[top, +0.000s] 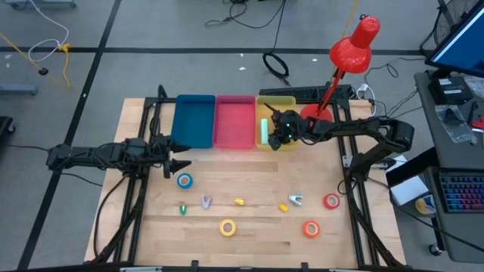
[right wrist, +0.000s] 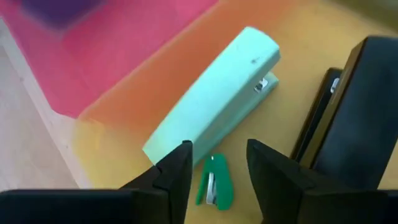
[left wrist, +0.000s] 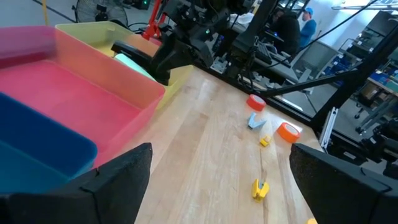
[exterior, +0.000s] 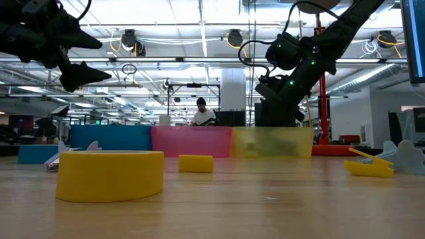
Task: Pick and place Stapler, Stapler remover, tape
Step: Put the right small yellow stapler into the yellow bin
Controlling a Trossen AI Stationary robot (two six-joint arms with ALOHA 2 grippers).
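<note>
My right gripper [top: 281, 136] [right wrist: 217, 165] hangs open over the yellow tray [top: 277, 101] at the table's far side. On the tray's floor lie a mint-green stapler [right wrist: 214, 106], a black stapler [right wrist: 348, 124] and, just beyond my fingertips, a small green stapler remover [right wrist: 214, 183]. Tape rolls rest flat on the table: blue [top: 184, 180], yellow [top: 228, 227], red [top: 330, 201] and orange-red [top: 311, 228]. Small clawed removers [top: 206, 201] [top: 296, 199] lie among them. My left gripper [top: 180, 160] [left wrist: 221, 186] waits open near the blue tray [top: 193, 121].
A pink tray [top: 235, 121] stands between the blue and the yellow one. A red desk lamp [top: 352, 49] rises to the right of the yellow tray, beside my right arm. Bare wood lies between the trays and the row of small things near the front.
</note>
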